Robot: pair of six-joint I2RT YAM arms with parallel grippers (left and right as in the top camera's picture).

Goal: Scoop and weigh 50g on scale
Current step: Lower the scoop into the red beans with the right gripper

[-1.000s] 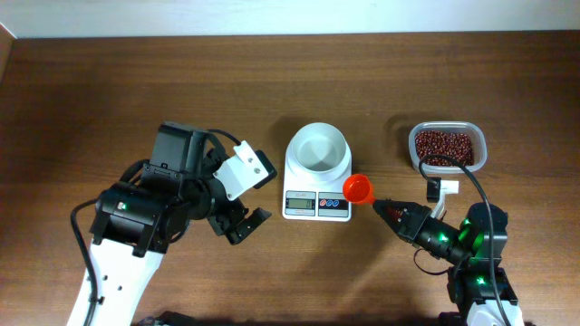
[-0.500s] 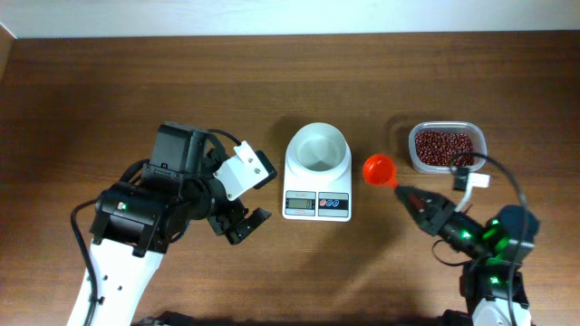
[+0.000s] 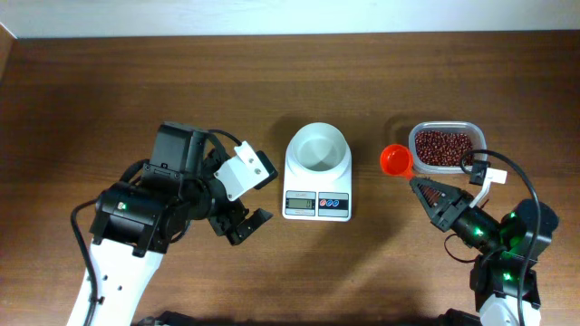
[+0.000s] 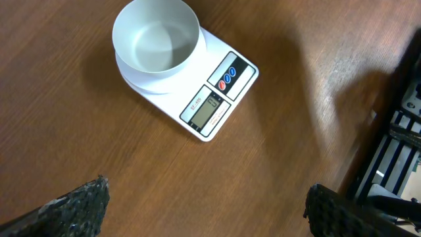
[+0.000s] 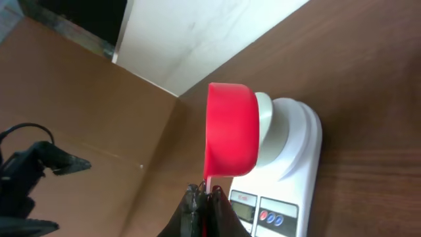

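Right claw is clenched on the handle of a red scoop that looks empty, so I'd say we're at the go-get-beans step. Next it needs to dip into the tub of beans, just right of the scoop. The scale sits mid desk, well left of that claw. Left claw hangs released, left of the scale.

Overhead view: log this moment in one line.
right pincer: shut on red scoop | scoop: beside bean tub | scale bowl: empty | left pincer: open

White bowl on scale, fingers apart
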